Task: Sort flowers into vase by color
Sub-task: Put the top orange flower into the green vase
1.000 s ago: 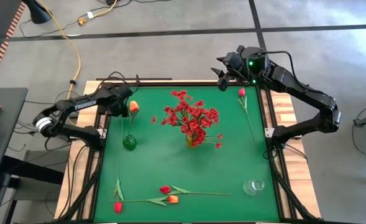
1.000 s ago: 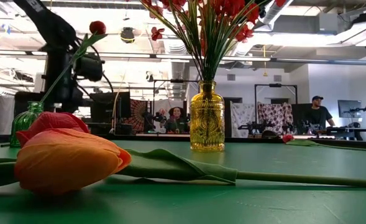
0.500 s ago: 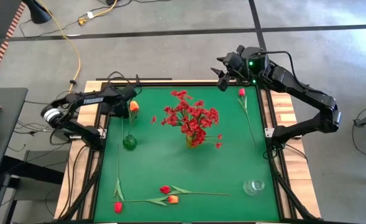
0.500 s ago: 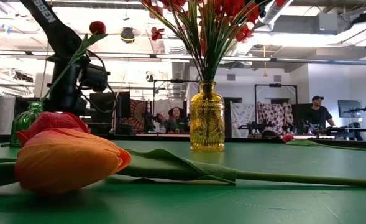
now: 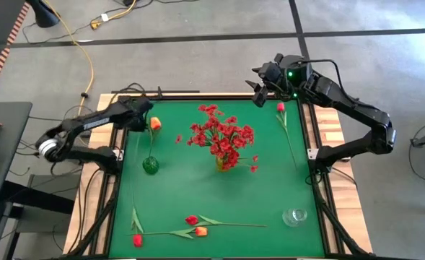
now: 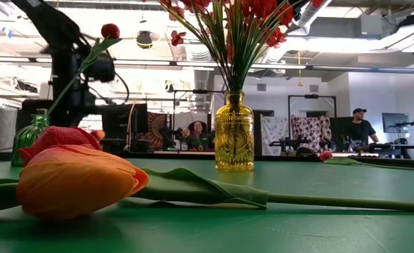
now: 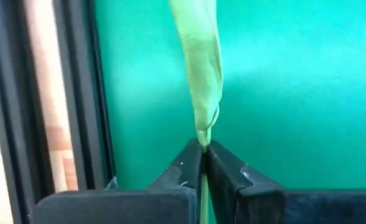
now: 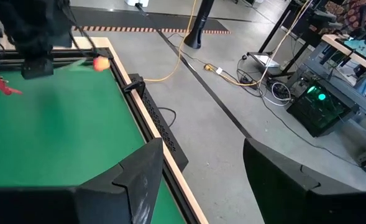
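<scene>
An orange tulip (image 5: pixel 155 123) leans out of a small green vase (image 5: pixel 150 165) near the table's left edge, with its stem foot in the vase's neck. In the low view, stem and head (image 6: pixel 110 30) rise above the vase (image 6: pixel 29 138). My left gripper (image 5: pixel 144 123) is just left of the head, shut on another tulip. My right gripper (image 5: pixel 260 91) hangs open over the far right corner and holds nothing. More flowers lie flat on the cloth: a red-pink one (image 5: pixel 280 107) at the right, and red (image 5: pixel 191 219) and orange (image 5: pixel 200 232) ones near the front. My left gripper pinches a pale green leaf (image 7: pixel 205 127) of this second orange tulip by its narrow end, together with the thin stem (image 7: pixel 203 186), between its two fingers. The fingers slant steeply down from above. The first tulip's foot stays in the green vase, and the flower leans.
A yellow vase (image 5: pixel 223 163) full of small red blossoms (image 5: pixel 223 136) stands mid-table. A clear glass vase (image 5: pixel 294 216) sits near the front right corner. Another red bud (image 5: pixel 136 240) lies at the front left. Black frame rails (image 5: pixel 118 166) border the green cloth.
My left arm has dipped a little beside the orange tulip's stem and come back up. The tulip still leans out of the green vase as before.
</scene>
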Robot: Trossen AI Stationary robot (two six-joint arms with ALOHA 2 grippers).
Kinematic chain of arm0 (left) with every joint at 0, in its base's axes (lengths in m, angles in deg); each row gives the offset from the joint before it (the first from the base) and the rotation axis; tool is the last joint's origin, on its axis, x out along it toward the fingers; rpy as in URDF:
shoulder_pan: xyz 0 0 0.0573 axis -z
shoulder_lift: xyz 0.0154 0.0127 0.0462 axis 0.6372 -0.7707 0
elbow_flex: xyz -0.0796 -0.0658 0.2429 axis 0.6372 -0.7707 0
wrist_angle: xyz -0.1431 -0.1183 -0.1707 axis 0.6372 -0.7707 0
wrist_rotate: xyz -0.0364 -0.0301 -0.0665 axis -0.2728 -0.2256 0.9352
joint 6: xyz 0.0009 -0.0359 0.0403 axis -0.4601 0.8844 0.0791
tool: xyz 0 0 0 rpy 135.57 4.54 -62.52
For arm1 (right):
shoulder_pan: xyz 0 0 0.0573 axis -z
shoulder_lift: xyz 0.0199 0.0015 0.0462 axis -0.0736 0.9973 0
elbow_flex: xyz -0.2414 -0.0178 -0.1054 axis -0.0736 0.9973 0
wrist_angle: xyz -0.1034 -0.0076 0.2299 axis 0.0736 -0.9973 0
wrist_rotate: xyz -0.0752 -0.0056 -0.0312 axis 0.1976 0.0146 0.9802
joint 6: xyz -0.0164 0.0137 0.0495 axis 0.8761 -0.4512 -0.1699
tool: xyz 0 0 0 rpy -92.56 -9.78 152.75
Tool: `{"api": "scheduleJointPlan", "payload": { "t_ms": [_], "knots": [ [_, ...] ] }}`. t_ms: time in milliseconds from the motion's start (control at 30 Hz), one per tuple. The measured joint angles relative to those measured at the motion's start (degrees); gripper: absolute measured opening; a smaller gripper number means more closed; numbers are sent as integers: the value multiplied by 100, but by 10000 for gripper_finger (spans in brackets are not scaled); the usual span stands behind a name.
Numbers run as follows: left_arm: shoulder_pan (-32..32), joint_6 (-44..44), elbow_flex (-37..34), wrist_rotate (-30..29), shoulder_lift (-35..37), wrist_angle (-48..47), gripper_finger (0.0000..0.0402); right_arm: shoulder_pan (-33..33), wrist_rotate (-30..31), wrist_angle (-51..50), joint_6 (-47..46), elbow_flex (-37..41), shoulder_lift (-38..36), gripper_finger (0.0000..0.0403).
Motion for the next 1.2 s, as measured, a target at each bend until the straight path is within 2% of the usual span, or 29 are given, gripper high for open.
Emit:
{"api": "scheduleJointPlan", "payload": {
  "t_ms": [200, 400, 667, 800, 933, 1033, 1200],
  "knots": [
    [1, 205, 0, 109, 1354, 231, 1, 2, 0, -6, 2, 0, 0, 249],
    [1, 198, 7, 374, 2980, 1077, 0, 2, 0, -10, 2, 0, 0, 249],
    [1, -568, 25, 1627, 4600, 1983, 0, 2, 0, -10, 2, 0, 0, 249],
    [1, -853, 172, 1602, 5005, 1980, 0, 2, 0, -8, 2, 0, 0, 249],
    [1, -1191, 388, 1821, 5089, 1887, 0, 2, 0, 29, 2, 0, 0, 249],
    [1, -1143, 477, 2429, 5081, 1872, 0, 1, 0, 59, 0, 0, 0, 249],
    [3, -891, 479, 3813, 5076, 1625, 0, -48, 0, 60, -89, 0, 0, 249]
  ]
}}
